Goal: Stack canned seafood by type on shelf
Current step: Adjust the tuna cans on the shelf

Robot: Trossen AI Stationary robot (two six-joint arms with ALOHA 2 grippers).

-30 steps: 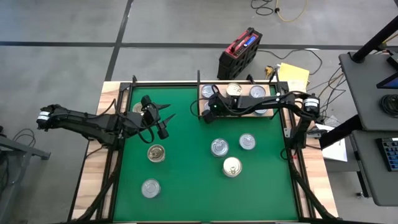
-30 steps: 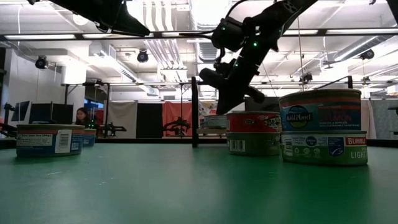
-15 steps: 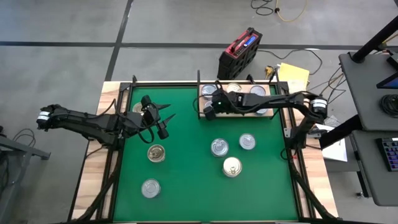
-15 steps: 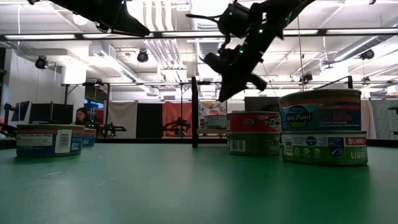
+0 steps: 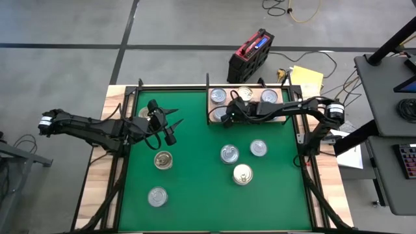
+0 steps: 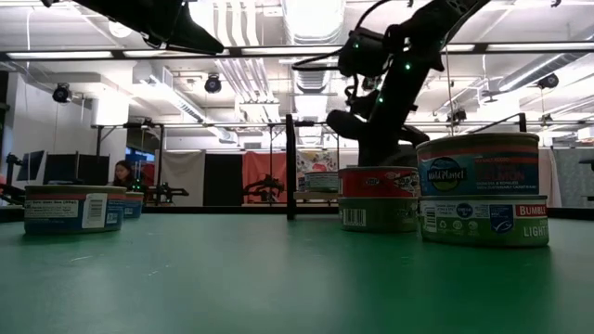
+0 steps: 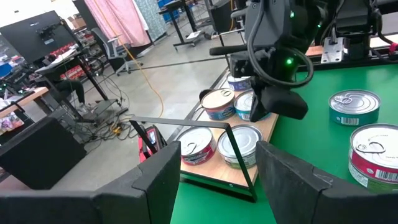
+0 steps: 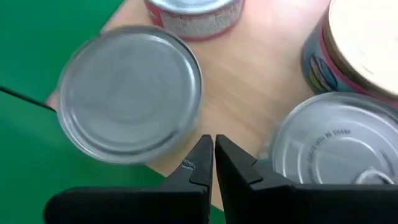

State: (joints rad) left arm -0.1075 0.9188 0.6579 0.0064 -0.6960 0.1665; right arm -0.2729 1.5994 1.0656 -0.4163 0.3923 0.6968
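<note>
On the green mat (image 5: pixel 195 162) several tins (image 5: pixel 242 173), some stacked, stand lids-up, beyond them the shelf (image 5: pixel 281 117) lying crosswise holds more under the right gripper (image 8: pixel 214 152), fingers pressed together, the left gripper (image 5: pixel 174 117) spread, workshop behind.

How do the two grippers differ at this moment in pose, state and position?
The left gripper has its fingers spread apart and hangs over the green mat on the left side, with no can between them. The right gripper has its fingers pressed together and hovers low over the shelf, between cans already there. Both are empty: neither holds a can.
</note>
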